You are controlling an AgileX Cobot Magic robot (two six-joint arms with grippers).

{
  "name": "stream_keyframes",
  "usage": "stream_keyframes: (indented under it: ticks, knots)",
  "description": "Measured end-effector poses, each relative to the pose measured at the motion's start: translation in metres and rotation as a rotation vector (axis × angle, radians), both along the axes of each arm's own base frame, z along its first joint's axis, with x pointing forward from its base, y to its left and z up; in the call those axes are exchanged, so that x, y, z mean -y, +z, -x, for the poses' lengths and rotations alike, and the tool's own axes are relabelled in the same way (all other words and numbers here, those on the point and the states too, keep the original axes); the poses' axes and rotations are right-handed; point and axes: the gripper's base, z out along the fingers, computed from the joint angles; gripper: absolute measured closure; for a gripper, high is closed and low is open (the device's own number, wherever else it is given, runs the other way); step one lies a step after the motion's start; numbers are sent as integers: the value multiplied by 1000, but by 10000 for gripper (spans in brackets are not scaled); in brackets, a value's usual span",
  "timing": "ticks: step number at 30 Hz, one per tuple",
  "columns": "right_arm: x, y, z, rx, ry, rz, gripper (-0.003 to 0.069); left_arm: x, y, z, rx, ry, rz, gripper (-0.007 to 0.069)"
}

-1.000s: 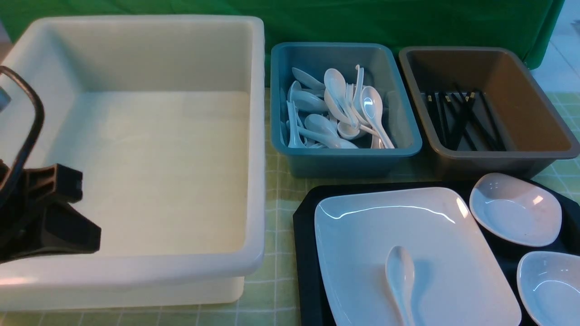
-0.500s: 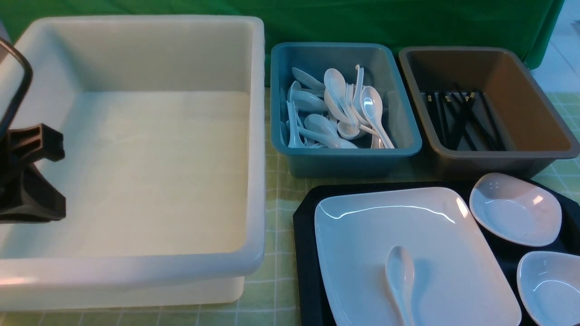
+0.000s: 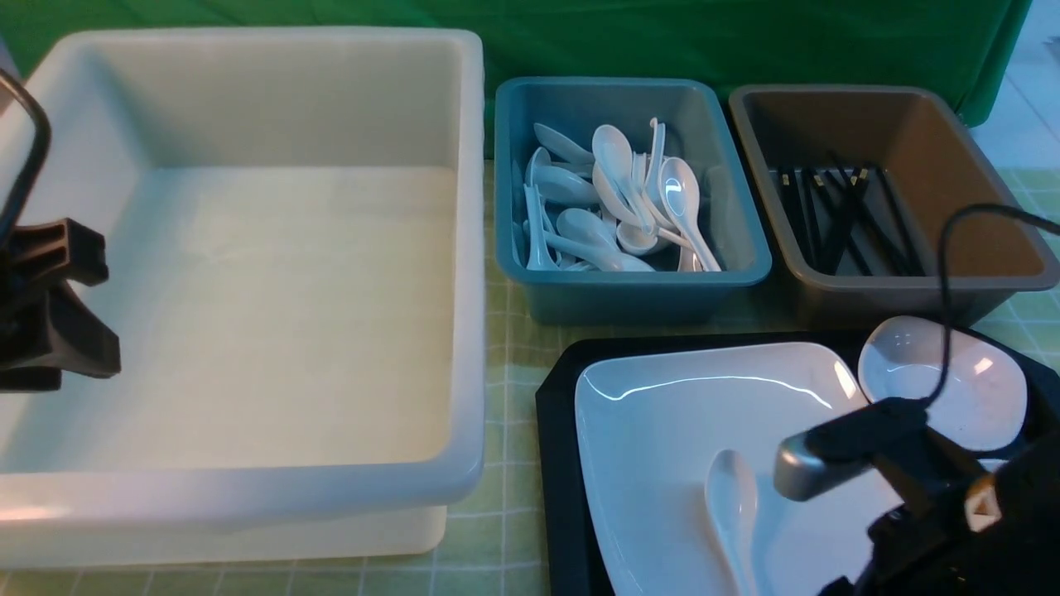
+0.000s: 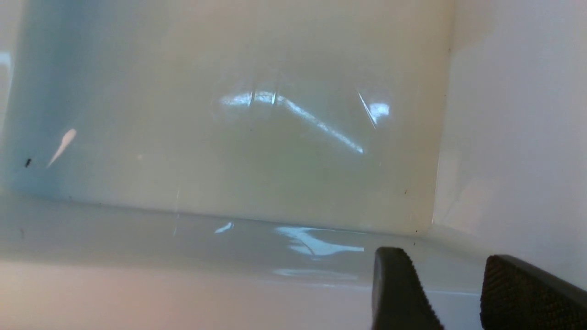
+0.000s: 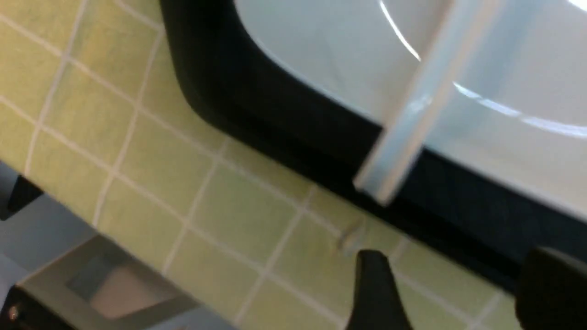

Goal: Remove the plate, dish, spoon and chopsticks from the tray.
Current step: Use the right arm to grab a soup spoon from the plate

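The large off-white plastic bin (image 3: 248, 290) fills the 9 o'clock side of the front view. Its left edge is cut off and partly covered by the left gripper (image 4: 442, 254), whose ribbed fingers stand apart, empty, facing the bin's inner wall. At 5 o'clock the black rectangular tray (image 3: 556, 430) runs out of frame, so only its far and left rims show. On it lies the glossy white rounded-rectangle plate (image 3: 704, 397), its 4 o'clock corner hidden behind the right arm. The right gripper (image 5: 458, 254) is spread wide and holds nothing; it hangs over the green checked cloth (image 3: 505, 348) beside the tray's rim in a blurred wrist view. At 2 o'clock, a brown bin (image 3: 1019, 273) holds thin black chopsticks (image 3: 836, 219). A small white dish (image 3: 969, 389) sits on the tray, crossed by a cable. The white soup spoon (image 3: 730, 497) rests on the plate with its bowl toward 12 o'clock and its handle overhanging the plate's rim.
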Motion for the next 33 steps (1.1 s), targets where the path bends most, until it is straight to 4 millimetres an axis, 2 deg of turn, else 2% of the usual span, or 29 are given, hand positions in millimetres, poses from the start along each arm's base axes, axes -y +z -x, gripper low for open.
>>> stream_keyframes:
  ticks: [6, 13, 16, 18, 20, 24, 26, 30, 33]
  knots:
    - [-38, -19, -29, -1, -46, 65, 214, 0, 1, -2, 23, -16, -13, 370]
    - [-49, -50, -40, -62, -79, 123, 205, 0, 1, -2, 33, -35, -26, 370]
    - [-50, -54, -42, -63, -81, 127, 213, 0, 1, -2, 34, -36, -28, 370]
    - [-51, -54, -43, -63, -88, 128, 249, 0, 1, -2, 36, -36, -28, 370]
    - [-51, -55, -43, -66, -95, 128, 323, 0, 2, -2, 39, -36, -28, 370]
    - [-51, -56, -43, -70, -101, 130, 531, 0, 2, -3, 43, -43, -34, 370]
    - [-51, -56, -43, -72, -101, 131, 598, 0, 2, -3, 43, -45, -35, 370]
    - [-52, -49, -43, -106, -82, 151, 617, 0, 2, -3, 43, -45, -35, 370]
    - [-54, -37, -45, -123, -40, 165, 617, 0, 2, -3, 44, -47, -37, 370]
